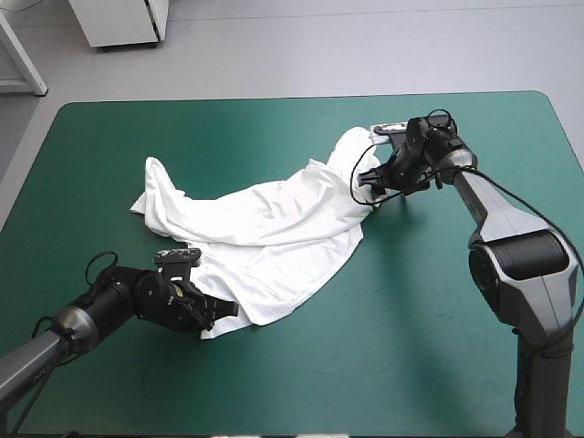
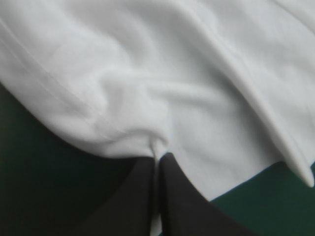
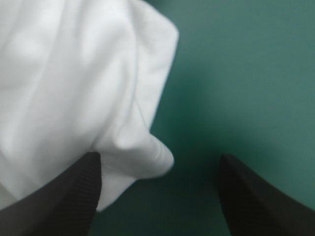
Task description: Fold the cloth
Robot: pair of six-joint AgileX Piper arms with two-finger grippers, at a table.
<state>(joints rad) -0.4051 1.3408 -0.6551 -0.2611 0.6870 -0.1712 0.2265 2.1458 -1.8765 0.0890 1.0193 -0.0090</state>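
— Nearest us, our left gripper (image 1: 222, 310) is pinched tight on the T-shirt (image 1: 265, 224) at its near edge.

— We see the shirt crumpled mid-table, its long axis running left to right. Its right end sits between the wide-spread fingers of our right gripper (image 1: 370, 185), which grips nothing. Bare teal-green cover (image 1: 411, 347) lies nearward.
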